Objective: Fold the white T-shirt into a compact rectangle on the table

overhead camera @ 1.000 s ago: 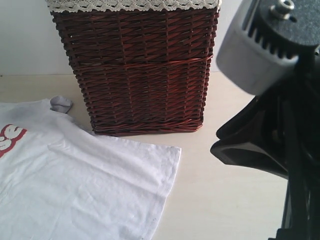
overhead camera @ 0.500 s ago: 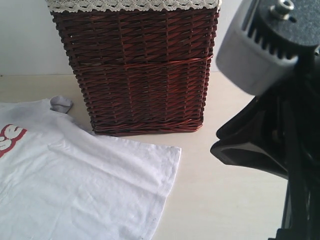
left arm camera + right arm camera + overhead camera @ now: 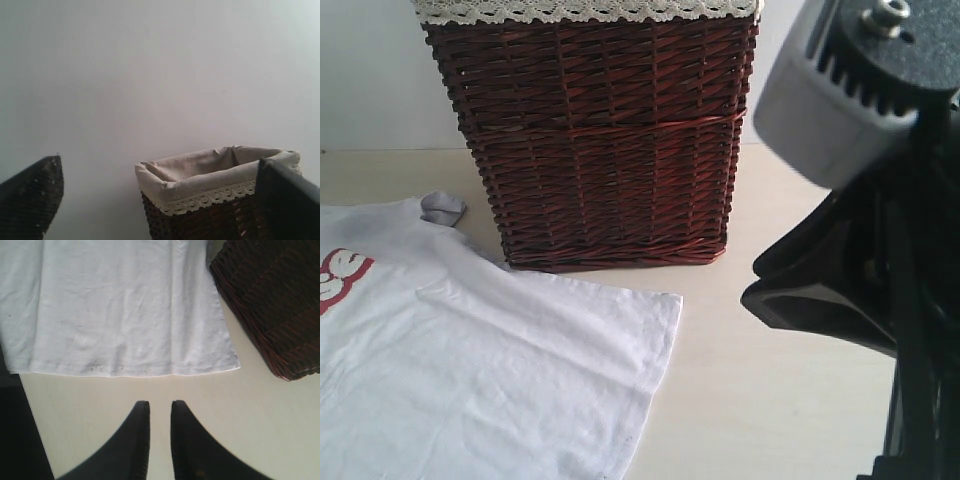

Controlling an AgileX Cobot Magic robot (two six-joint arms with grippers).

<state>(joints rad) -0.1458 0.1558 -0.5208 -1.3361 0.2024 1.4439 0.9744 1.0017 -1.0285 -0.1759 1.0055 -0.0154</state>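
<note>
The white T-shirt (image 3: 470, 370) lies spread flat on the table (image 3: 770, 400) at the lower left of the exterior view, its red letter patch (image 3: 340, 275) at the left edge. In the right wrist view its hem (image 3: 120, 310) runs straight across the table (image 3: 235, 420). My right gripper (image 3: 160, 404) hovers over bare table just short of that hem, its fingers a narrow gap apart and nothing between them. My left gripper (image 3: 159, 160) is raised and wide open, holding nothing, and faces the basket and wall.
A brown wicker basket (image 3: 600, 140) with a lace-trimmed liner (image 3: 210, 175) stands on the table right behind the shirt, close to its far corner (image 3: 270, 305). My right arm (image 3: 860, 250) fills the right foreground. A dark table edge (image 3: 15, 440) lies beside the hem.
</note>
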